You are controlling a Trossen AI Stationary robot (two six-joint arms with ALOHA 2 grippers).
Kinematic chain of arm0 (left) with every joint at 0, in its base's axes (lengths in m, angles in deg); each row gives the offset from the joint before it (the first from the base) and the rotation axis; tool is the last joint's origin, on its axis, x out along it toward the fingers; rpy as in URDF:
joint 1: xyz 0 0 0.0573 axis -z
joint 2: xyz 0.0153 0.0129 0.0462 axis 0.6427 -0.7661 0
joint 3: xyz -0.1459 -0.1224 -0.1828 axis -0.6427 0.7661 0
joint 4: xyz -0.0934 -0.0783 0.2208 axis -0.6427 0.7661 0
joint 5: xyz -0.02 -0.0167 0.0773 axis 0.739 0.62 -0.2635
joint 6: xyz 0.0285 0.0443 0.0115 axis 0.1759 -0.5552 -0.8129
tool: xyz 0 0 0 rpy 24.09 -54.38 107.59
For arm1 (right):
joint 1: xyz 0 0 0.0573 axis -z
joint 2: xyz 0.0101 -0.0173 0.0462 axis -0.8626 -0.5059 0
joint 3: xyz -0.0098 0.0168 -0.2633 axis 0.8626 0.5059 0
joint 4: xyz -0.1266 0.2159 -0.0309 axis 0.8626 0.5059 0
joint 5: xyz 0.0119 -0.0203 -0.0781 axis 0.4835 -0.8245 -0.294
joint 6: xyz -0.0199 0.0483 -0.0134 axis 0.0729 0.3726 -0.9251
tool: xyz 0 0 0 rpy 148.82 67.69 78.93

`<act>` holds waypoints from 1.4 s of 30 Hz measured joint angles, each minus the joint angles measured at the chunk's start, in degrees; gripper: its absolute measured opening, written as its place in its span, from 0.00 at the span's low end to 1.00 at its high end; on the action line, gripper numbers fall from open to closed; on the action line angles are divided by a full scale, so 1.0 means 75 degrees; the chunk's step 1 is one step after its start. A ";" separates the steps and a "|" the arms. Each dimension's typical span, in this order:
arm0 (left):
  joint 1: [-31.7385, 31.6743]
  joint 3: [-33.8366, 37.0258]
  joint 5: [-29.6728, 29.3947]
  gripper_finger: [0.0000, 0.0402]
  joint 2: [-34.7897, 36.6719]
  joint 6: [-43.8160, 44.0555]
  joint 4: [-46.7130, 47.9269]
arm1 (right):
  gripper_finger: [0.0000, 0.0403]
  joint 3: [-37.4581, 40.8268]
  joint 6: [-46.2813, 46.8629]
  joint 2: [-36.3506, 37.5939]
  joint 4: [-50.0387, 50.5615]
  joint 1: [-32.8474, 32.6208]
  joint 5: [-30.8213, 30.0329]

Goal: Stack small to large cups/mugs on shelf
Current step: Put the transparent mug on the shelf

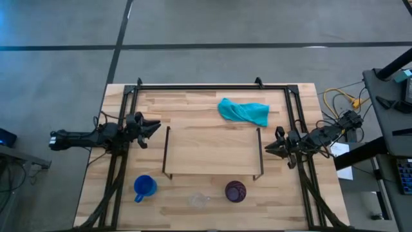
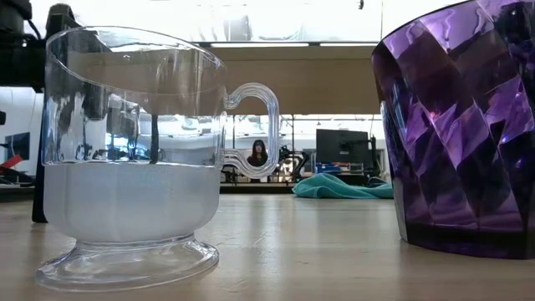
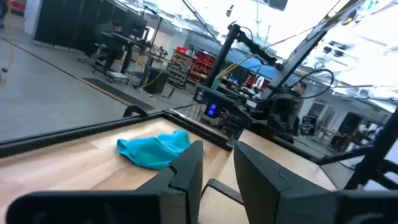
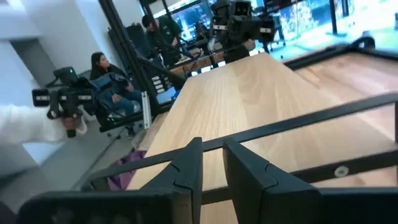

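Table (image 1: 212,96): light wood with a black frame, set on a grey floor, with an open workshop and seated people visible beyond it in the low and wrist views. Shelf (image 1: 212,149): stood at the table's middle, and we found nothing on its top. Blue mug (image 1: 144,187): on the table near the front edge, off the shelf's front left corner. Glass cup (image 1: 199,200): on the table in front of the shelf, between the other two vessels; in the low view it stood upright with its handle toward the purple cup. Purple cup (image 1: 235,191): on the table just in front of the shelf's front right leg, upright. Teal cloth (image 1: 243,111): lay behind the shelf, no part of the job. Left gripper (image 1: 152,127): hung beside the shelf's left end, its fingers a narrow gap apart and holding nothing. Right gripper (image 1: 270,147): hung beside the shelf's right end, likewise only slightly parted and empty. Progress, as we judged it: none of the stacking was done; all three vessels sat apart on the table, none nested, none on the shelf. Left to do: every pick, the nesting by size, and the placing on the shelf.
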 joint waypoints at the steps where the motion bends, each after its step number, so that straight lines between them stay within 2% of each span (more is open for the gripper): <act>1: 0.0000 -0.0053 0.0162 0.19 -0.0014 0.0002 0.0032 | 0.15 0.0003 0.0186 0.0000 0.0000 -0.0003 -0.0003; 6: 0.0003 -0.1018 0.0440 0.19 -0.0553 -0.0283 0.0704 | 0.15 0.0000 0.0691 0.0000 -0.0006 -0.0001 -0.0058; 10: 0.0006 -0.2517 0.0443 0.19 -0.1625 -0.1120 0.2085 | 0.15 0.0003 0.0691 0.0000 -0.0012 0.0000 -0.0058; 13: 0.0006 -0.3802 0.0478 0.19 -0.2672 -0.1241 0.3135 | 0.15 0.0002 0.0691 0.0000 -0.0012 -0.0002 -0.0058; 15: 0.0003 -0.4646 0.0820 0.19 -0.3354 -0.1238 0.3741 | 0.15 0.0002 0.0691 0.0000 -0.0012 -0.0003 -0.0058; 20: 0.0167 -0.6443 0.2240 0.19 -0.5080 -0.1149 0.4701 | 0.15 0.0003 0.0691 0.0000 -0.0012 -0.0002 -0.0058; 22: 0.0353 -0.6923 0.2406 0.19 -0.5693 -0.0919 0.4747 | 0.15 0.0000 0.0691 0.0000 -0.0054 -0.0003 -0.0058; 27: 0.1144 -0.7680 0.2404 0.19 -0.6905 -0.0600 0.4912 | 0.15 0.0003 0.0617 0.0000 -0.0893 -0.0003 -0.0058; 30: 0.1838 -0.8017 0.2047 0.19 -0.7436 -0.0211 0.4868 | 0.15 0.0003 0.0406 0.0000 -0.1394 -0.0003 -0.0055; 36: 0.3131 -0.8191 0.1042 0.19 -0.8555 0.0509 0.5025 | 0.15 0.0000 -0.0498 -0.0028 -0.1394 0.0000 -0.0006; 42: 0.3832 -0.8861 0.0932 0.19 -0.9817 0.1069 0.4988 | 0.15 0.0000 -0.0491 -0.0029 -0.1384 0.0000 0.0000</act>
